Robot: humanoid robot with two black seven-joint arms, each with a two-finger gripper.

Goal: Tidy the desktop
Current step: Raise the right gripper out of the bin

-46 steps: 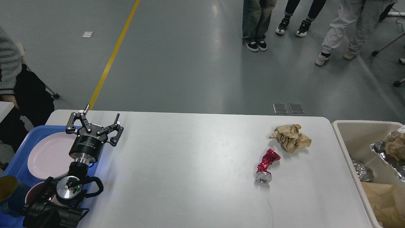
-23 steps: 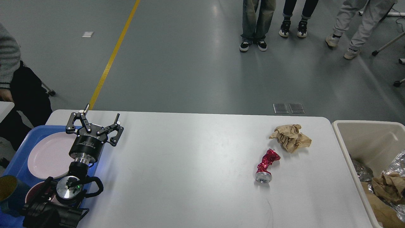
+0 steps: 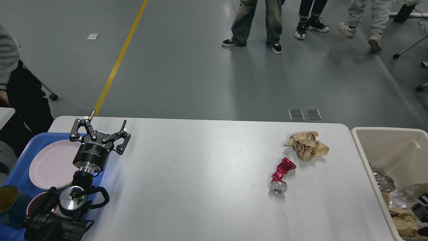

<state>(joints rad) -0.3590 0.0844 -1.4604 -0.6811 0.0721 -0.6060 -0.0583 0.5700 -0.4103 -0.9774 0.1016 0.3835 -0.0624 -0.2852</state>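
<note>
The white desktop (image 3: 200,174) fills the middle of the head view. A crumpled brown paper ball (image 3: 307,145) and a crushed red can (image 3: 282,174) lie on its right part, close together. My left gripper (image 3: 108,117) is open and empty above the desktop's far left corner, beside the blue tray. A dark part at the lower right edge, over the beige bin, may be my right gripper (image 3: 422,209); its fingers cannot be told apart.
A blue tray (image 3: 20,157) at the left holds a pink plate (image 3: 50,164), a pink bowl (image 3: 35,206) and a dark cup (image 3: 8,201). A beige bin (image 3: 384,140) at the right holds foil and brown paper. People stand beyond the table.
The foil and brown paper bundle has moved down into the bin at the right. The people behind have walked. My left arm has not moved.
</note>
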